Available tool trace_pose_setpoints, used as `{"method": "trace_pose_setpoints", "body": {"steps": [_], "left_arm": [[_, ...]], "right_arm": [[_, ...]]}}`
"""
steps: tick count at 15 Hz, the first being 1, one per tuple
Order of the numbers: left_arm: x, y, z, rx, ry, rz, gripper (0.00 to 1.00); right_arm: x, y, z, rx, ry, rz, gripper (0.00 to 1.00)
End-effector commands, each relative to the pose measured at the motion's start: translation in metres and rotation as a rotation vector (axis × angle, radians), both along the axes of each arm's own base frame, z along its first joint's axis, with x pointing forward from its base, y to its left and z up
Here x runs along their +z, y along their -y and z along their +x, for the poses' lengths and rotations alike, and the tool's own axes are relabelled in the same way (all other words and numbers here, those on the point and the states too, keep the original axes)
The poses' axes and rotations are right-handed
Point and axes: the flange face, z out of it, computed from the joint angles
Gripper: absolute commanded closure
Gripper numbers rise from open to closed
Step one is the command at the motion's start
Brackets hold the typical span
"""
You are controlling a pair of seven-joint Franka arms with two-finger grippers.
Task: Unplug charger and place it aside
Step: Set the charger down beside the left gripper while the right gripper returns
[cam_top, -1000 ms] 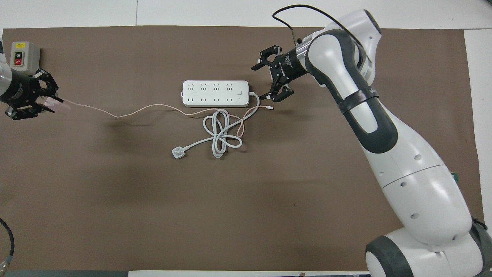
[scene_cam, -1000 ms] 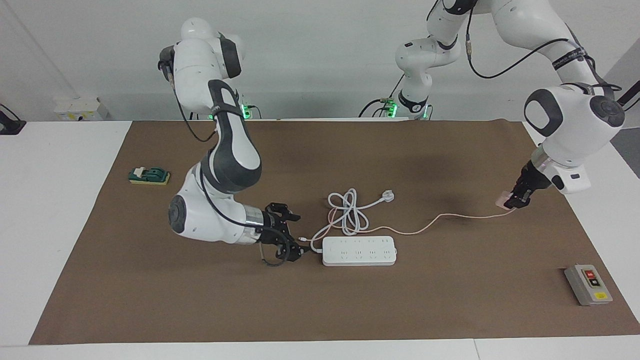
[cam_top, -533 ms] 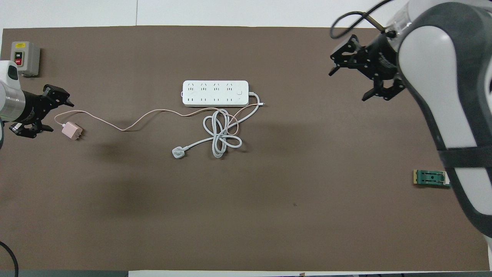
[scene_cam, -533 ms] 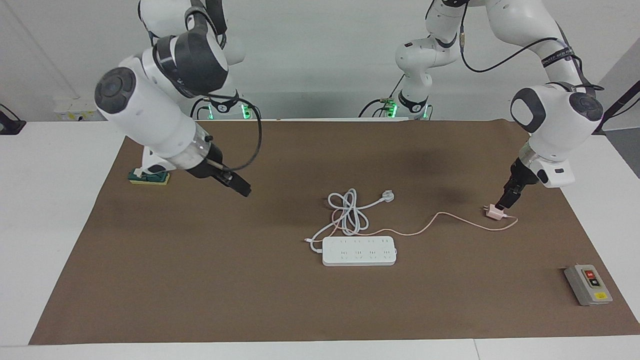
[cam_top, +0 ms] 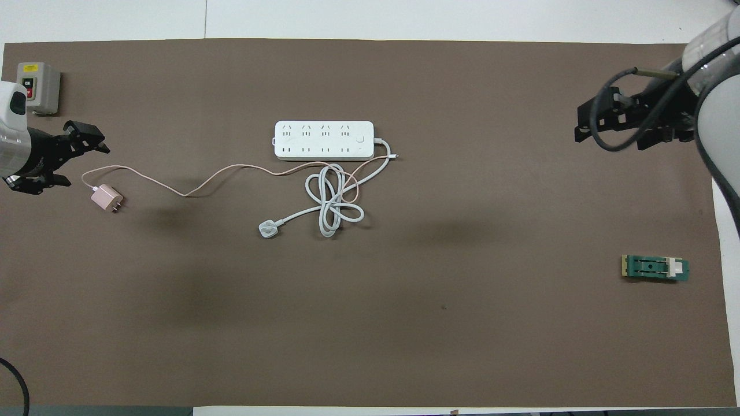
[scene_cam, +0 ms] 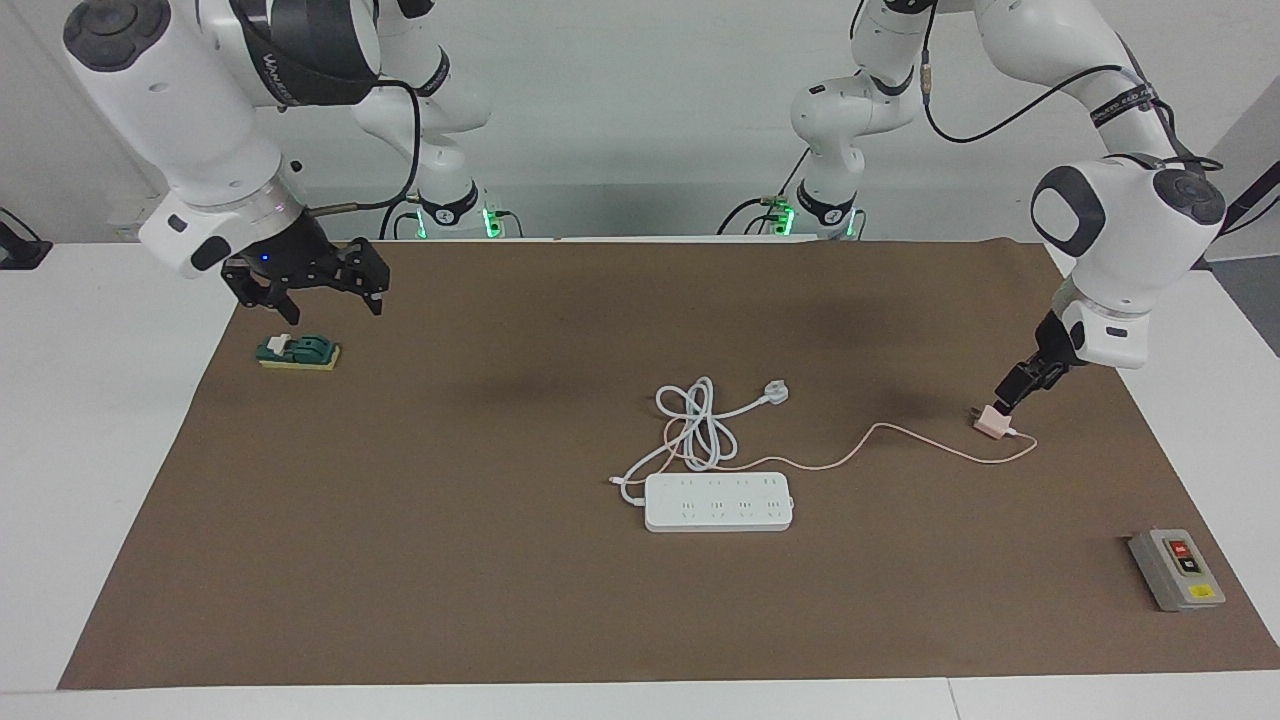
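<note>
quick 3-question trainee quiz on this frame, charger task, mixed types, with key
1. True or false: the charger is plugged into the power strip.
2. The left gripper is: A) shut on the charger B) open beside it C) on the switch box.
3. What small item lies toward the right arm's end of the mat?

Key: 1 false, it lies on the mat. 2 B. 3 the green block.

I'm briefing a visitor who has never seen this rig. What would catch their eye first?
Probably the white power strip mid-mat, with a coiled white cord beside it. Next, the pink charger lying unplugged toward the left arm's end, its thin cable trailing to the strip, with the open left gripper just above it. The right gripper hangs high, off to one side of a green block.
</note>
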Motion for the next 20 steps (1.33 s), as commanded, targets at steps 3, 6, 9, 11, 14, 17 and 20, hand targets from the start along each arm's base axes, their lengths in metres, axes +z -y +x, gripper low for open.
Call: {"method": "trace_pose_setpoints", "body": {"steps": [3,6,9,11,14,17,20], "left_arm": [[0.078,0.006,0.026,-0.148,-0.100,0.092,0.00],[0.144,0.032,-0.004,-0.177,-0.123,0.075,0.00],[0.190,0.056,-0.052,-0.206,-0.148,0.082,0.00],[0.199,0.061,-0.061,-0.203,-0.148,0.053,0.00],[0.200,0.057,-0.076,-0.224,-0.203,0.044,0.00],[0.182,0.069,-0.083,-0.325,-0.203,0.051,0.00],[0.155,0.069,-0.094,-0.394,-0.176,0.063,0.00]], "right_arm": [[-0.003,0.035,-0.056,-0.005,0.009,-0.046,0.00],[-0.014,0.043,-0.089,-0.052,0.004,-0.044,0.00],[-0.010,0.028,-0.088,-0.052,0.001,-0.042,0.00],[-0.009,0.020,-0.087,-0.044,0.008,-0.050,0.00],[-0.009,0.022,-0.087,-0.044,0.013,-0.070,0.00],[-0.008,0.023,-0.086,-0.052,0.017,-0.067,0.00],[-0.008,0.025,-0.086,-0.063,0.020,-0.066,0.00]]}}
